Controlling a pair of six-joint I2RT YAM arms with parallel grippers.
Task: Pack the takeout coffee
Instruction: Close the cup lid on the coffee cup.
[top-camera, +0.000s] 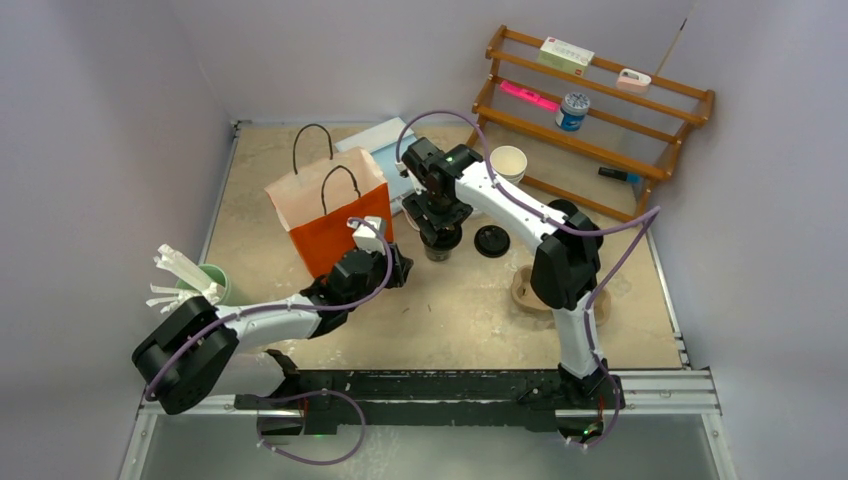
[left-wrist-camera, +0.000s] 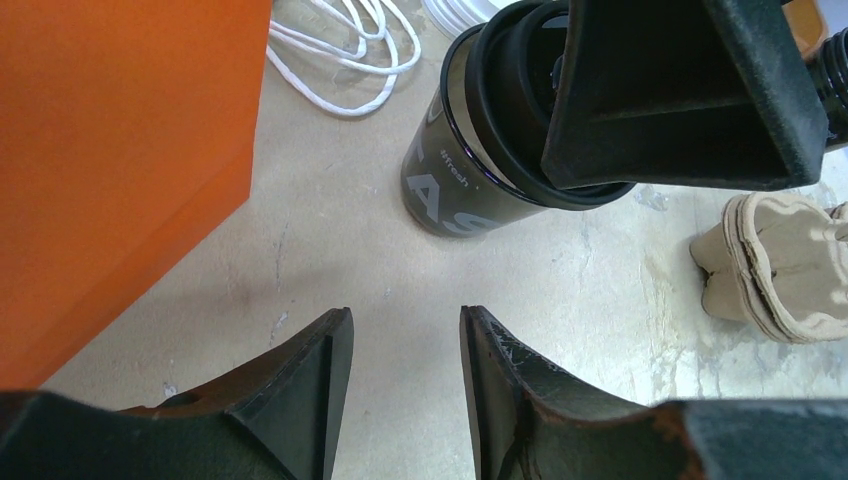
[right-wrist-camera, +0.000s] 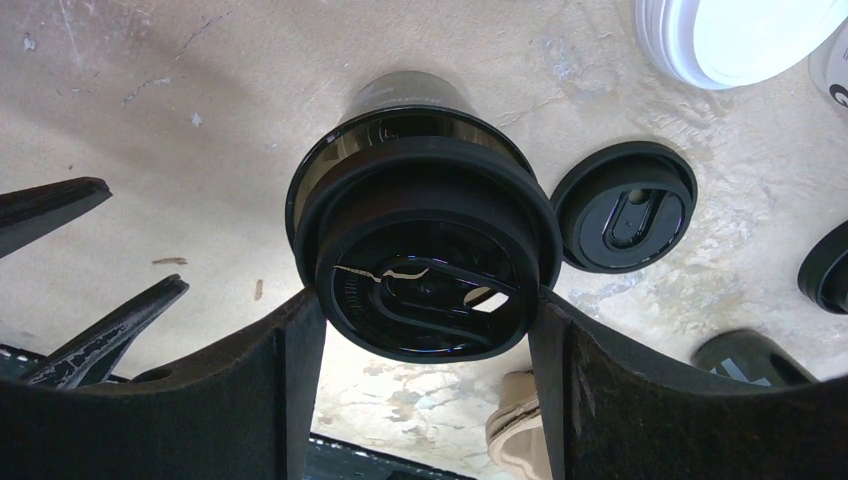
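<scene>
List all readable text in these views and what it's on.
"fresh": small white print on the black cup; the mark before it is unclear.
"AS": large pale letters lower on that cup, cut off.
Black lid held by the right gripper: no text readable.
Shelf box and jar: labels too small to read.

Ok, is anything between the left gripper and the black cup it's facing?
Nothing visible. Only bare tabletop lies between the open left gripper and the black cup. The orange bag stands off to the side; the right gripper holds a lid at the cup's rim, above that path.
</scene>
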